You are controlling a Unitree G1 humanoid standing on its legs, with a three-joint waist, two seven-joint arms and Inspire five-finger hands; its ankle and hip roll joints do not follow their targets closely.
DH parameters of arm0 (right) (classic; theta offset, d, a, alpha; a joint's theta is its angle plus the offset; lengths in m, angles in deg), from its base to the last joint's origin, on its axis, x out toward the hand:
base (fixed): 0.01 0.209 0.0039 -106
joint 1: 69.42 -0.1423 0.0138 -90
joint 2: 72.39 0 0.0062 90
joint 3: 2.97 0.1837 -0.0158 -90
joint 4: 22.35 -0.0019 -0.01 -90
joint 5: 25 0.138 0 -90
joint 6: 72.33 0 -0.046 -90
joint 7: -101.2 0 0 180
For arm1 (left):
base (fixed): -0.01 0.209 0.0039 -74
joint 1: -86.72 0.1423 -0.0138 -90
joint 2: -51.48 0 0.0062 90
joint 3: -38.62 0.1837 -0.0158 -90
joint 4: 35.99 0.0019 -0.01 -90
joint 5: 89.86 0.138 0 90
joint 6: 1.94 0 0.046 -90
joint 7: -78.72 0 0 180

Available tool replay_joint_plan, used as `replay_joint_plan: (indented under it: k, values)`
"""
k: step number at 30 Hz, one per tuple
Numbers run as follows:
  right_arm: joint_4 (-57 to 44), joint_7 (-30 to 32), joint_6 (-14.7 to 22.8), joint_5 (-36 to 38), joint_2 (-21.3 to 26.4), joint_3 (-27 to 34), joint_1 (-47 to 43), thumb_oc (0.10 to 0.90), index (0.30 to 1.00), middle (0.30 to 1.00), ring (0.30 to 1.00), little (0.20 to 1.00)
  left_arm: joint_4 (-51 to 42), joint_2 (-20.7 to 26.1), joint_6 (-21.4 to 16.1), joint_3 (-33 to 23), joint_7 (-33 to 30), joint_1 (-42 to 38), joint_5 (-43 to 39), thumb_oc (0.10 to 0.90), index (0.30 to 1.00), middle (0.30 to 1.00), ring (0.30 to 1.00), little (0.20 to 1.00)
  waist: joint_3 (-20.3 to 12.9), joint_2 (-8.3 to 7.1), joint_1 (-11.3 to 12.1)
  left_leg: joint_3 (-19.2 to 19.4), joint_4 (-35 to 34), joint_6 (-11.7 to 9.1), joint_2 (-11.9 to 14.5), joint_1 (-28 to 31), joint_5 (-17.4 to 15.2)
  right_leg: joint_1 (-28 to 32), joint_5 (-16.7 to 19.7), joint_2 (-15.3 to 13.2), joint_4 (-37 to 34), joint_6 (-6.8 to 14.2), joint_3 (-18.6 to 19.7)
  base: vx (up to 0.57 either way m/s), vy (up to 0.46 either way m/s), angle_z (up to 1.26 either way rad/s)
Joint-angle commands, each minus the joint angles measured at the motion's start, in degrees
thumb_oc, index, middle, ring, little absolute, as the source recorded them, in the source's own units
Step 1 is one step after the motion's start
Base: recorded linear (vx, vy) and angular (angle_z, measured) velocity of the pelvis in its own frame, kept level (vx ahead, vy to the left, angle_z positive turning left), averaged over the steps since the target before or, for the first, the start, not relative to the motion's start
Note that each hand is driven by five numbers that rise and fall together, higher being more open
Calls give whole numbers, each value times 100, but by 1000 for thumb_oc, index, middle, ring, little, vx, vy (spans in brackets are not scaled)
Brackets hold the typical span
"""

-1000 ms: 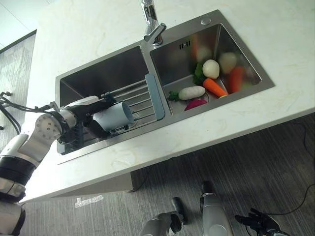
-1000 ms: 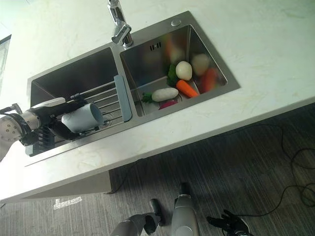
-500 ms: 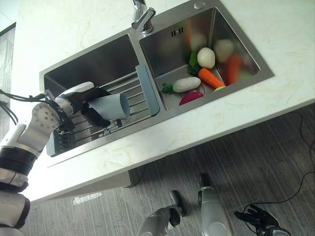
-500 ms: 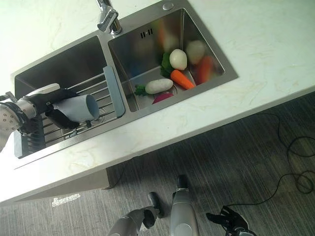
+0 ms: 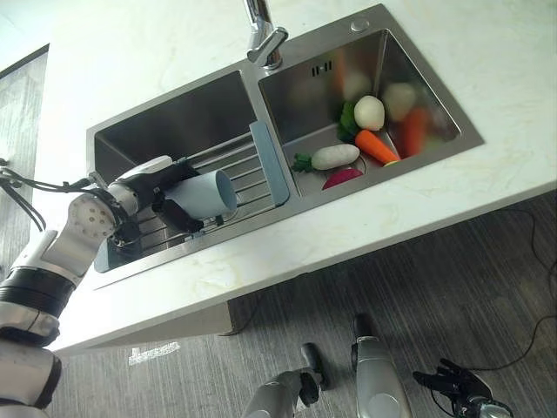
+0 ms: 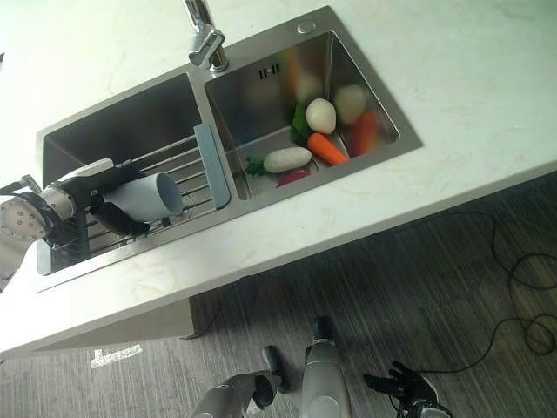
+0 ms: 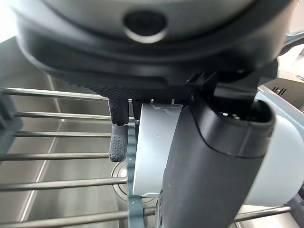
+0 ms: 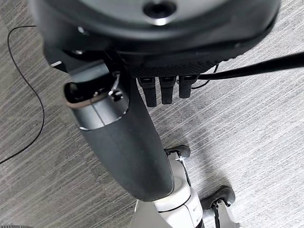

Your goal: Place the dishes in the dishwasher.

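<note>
Pale blue cup (image 5: 202, 195) in left hand (image 5: 150, 193), lying sideways over the sink rack (image 5: 235, 170).
Fingers (image 7: 118, 142) curled round cup, thumb across its side; rack bars just beneath, in left basin of sink (image 5: 165, 117). Veg in right basin, well apart. Right hand (image 6: 399, 384) low by floor, fingers relaxed, holding nothing.

brushed steel sink (image 5: 183, 117); matt cup (image 5: 204, 194), marbled countertop (image 5: 487, 61)
</note>
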Motion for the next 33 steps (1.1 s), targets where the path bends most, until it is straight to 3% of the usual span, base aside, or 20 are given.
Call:
replay_joint_plan:
  k: [1, 7, 11, 14, 18, 21, 26, 27, 28, 29, 31, 32, 33]
  values:
    - [82, 62, 92, -7, -40, -29, 457, 800, 900, 900, 900, 900, -212, 328, -311, -912, -813, -63, -364, 400, 300, 300, 300, 300, -693, -152, 34, -479, 558, -464, 296, -359, -697, 531, -546, -585, -298, 836, -272, 22, -33, 13]
    - [237, 167, 97, 35, -241, -39, 530, 800, 900, 900, 900, 900, -586, 362, -514, -1374, -1417, 181, -459, 400, 300, 300, 300, 300, -1052, -205, 177, -584, 558, -455, 323, -177, -728, 816, -679, -517, -298, 766, -359, 27, -58, 15]
    - [444, 164, 48, 196, -361, 16, 546, 800, 900, 900, 900, 900, -780, 417, -816, -1737, -2200, 337, -557, 400, 300, 300, 300, 300, -1282, -273, 288, -667, 558, -425, 323, 23, -800, 1084, -791, -445, -298, 707, -396, 18, -71, 6]
    - [600, 11, 212, -37, -400, 33, 535, 800, 900, 900, 900, 900, -973, 462, -1118, -1959, -2799, 422, -313, 400, 300, 300, 300, 300, -1363, -301, 358, -734, 558, -419, 335, 126, -826, 1223, -851, -409, -298, 665, -417, 5, -77, 10]
    - [586, -141, 376, -265, -447, -67, 478, 800, 900, 900, 900, 900, -1515, 494, -1225, -2440, -3329, 719, -256, 400, 300, 300, 300, 300, -1479, -352, 537, -894, 558, -450, 354, 237, -834, 1403, -958, -349, -298, 589, -475, -3, -123, 9]
    - [440, -192, 425, -605, -435, -188, 374, 800, 900, 900, 900, 900, -2132, 287, -1133, -3119, -3370, 1415, -769, 400, 300, 300, 300, 300, -1530, -387, 773, -1134, 558, -532, 370, 288, -774, 1549, -1059, -280, -298, 490, -589, -30, -159, 17]
    - [315, -356, 558, -1247, -442, -496, 270, 800, 900, 900, 900, 900, -2711, -440, -1384, -3868, -3666, 2521, -1126, 400, 300, 300, 300, 300, -1472, -440, 1127, -1524, 558, -670, 375, 237, -617, 1683, -1174, -227, -298, 363, -795, -76, -160, 30]
    - [291, -332, 630, -1533, -461, -707, 219, 800, 900, 900, 900, 900, -2923, -829, -1494, -4180, -3837, 3039, -981, 400, 300, 300, 300, 300, -1407, -451, 1361, -1718, 558, -755, 415, 185, -545, 1766, -1236, -227, -298, 334, -981, -105, -193, 41]
    - [289, -329, 631, -1560, -460, -729, 205, 800, 900, 900, 900, 900, -2946, -867, -1487, -4216, -3858, 3090, -958, 400, 300, 300, 300, 300, -1413, -454, 1373, -1734, 558, -757, 411, 144, -504, 1741, -1216, -237, -298, 331, -1001, -176, -258, 59]
    - [317, -228, 625, -1611, -403, -902, 139, 800, 900, 900, 900, 900, -3076, -1237, -1611, -4431, -3986, 3559, -858, 400, 300, 300, 300, 300, -1371, -394, 1609, -1797, 558, -898, 578, -124, -305, 1781, -1304, -211, -298, 309, -1308, -157, -134, 62]
    - [335, -194, 595, -1673, -370, -943, 93, 800, 900, 900, 900, 900, -3095, -1404, -1692, -4501, -4023, 3714, -834, 400, 300, 300, 300, 300, -1361, -334, 1688, -1814, 558, -963, 640, -376, -131, 1757, -1311, -190, -298, 301, -1454, -258, -93, 86]
    - [384, -1, 520, -1550, -341, -950, 49, 800, 900, 900, 900, 900, -3057, -1666, -2007, -4565, -3973, 3856, -890, 400, 300, 300, 300, 300, -1289, -242, 1715, -1391, 558, -1040, 821, -707, 52, 1808, -1356, -252, -298, 327, -1867, -325, -46, 110]
    - [388, 15, 503, -1558, -338, -938, 48, 800, 900, 900, 900, 900, -3028, -1705, -2037, -4568, -3988, 3862, -898, 400, 300, 300, 300, 300, -1282, -237, 1697, -1294, 558, -1041, 854, -726, 63, 1815, -1354, -282, -298, 337, -1955, -361, -30, 160]
